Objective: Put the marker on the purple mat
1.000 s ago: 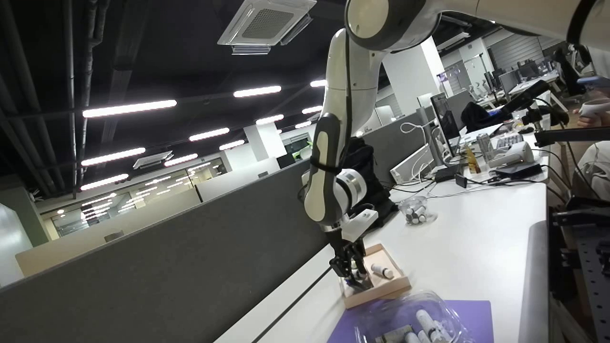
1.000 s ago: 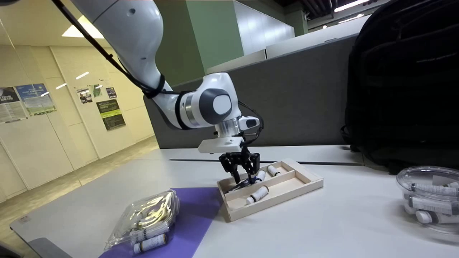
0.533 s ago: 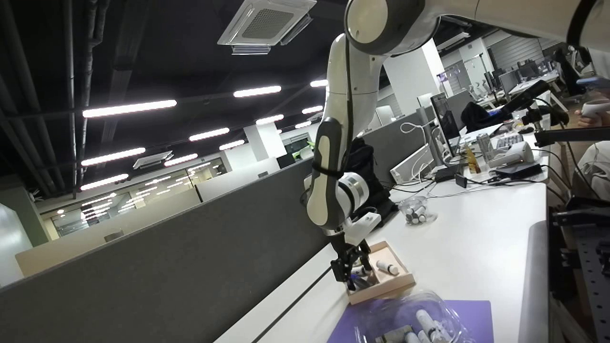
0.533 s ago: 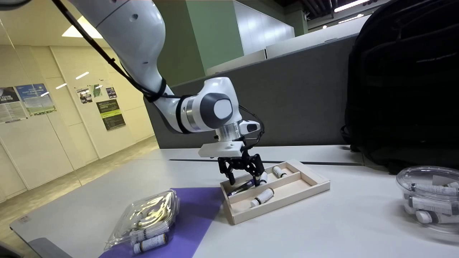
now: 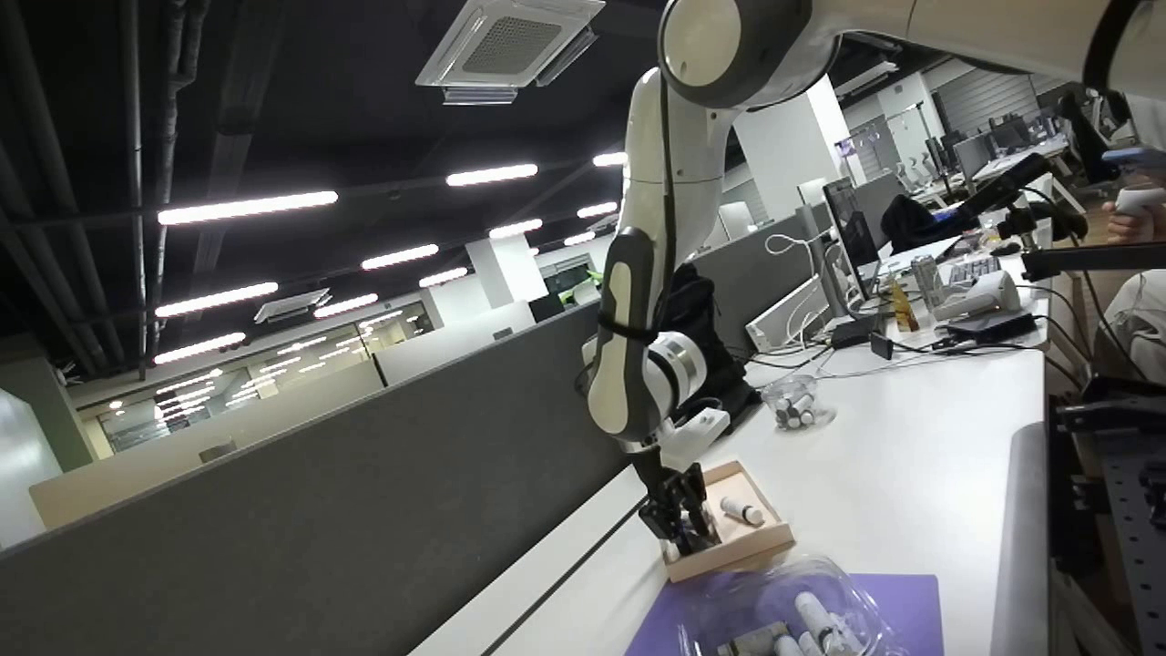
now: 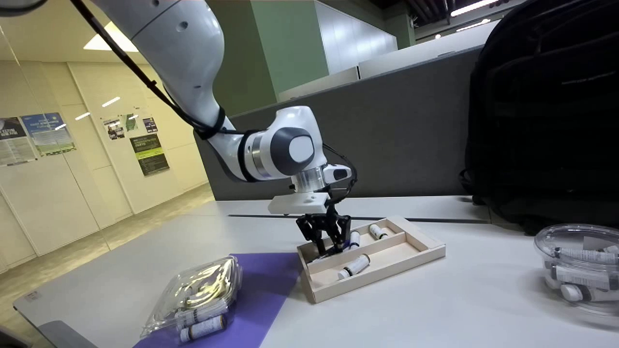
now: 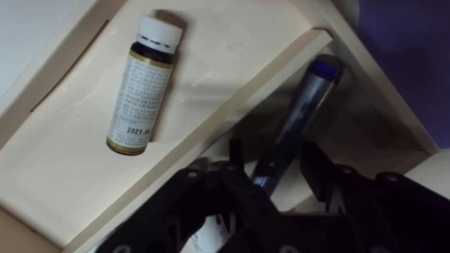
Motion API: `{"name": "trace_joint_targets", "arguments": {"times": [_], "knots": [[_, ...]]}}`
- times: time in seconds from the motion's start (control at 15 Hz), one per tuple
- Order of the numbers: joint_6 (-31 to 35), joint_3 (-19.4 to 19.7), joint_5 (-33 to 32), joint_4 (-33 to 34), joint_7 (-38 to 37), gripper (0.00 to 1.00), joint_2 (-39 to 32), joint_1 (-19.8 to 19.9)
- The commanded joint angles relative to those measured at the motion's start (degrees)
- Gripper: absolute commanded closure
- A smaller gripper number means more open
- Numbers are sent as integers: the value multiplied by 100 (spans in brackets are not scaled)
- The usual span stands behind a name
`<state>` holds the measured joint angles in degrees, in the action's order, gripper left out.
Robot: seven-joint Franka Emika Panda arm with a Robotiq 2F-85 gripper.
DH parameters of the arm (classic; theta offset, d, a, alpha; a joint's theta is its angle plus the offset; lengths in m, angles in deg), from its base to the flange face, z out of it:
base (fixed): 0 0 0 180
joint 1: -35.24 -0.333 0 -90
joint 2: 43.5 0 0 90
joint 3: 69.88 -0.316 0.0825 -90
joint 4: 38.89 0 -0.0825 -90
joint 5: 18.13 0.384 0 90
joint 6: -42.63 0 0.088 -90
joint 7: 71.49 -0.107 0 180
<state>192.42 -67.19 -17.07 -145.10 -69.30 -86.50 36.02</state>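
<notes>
The dark marker with a blue end (image 7: 309, 95) lies slanted in a compartment of the light wooden tray (image 7: 225, 109). In the exterior view (image 6: 346, 245) only a little of it shows behind the fingers. My gripper (image 7: 272, 153) is down in the tray around the marker, one finger on each side. The fingers stand apart, with narrow gaps beside the marker. The gripper also shows over the tray in both exterior views (image 5: 694, 543) (image 6: 330, 251). The purple mat (image 6: 271, 278) lies beside the tray's end; it also shows in the wrist view (image 7: 407, 63).
White-labelled vials lie in the tray, one (image 7: 140, 91) across the divider from the marker and another (image 6: 355, 239) close to the fingers. A clear plastic box (image 6: 203, 285) with vials stands on the mat. A clear cup (image 6: 580, 270), a black backpack (image 6: 541, 121) and a grey partition (image 6: 396, 135) stand around.
The fingers spread between one second and half a second ago, then moved closer together around the marker. The tray and its contents shifted slightly, rightward in both exterior views, before half a second ago.
</notes>
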Motion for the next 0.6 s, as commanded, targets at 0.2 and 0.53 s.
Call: {"name": "trace_joint_targets", "arguments": {"times": [0.2, 0.53], "knots": [[61, -149, -44, -190, 33, 97, 323, 40], [168, -311, -109, -673, 211, 95, 973, -73]]}}
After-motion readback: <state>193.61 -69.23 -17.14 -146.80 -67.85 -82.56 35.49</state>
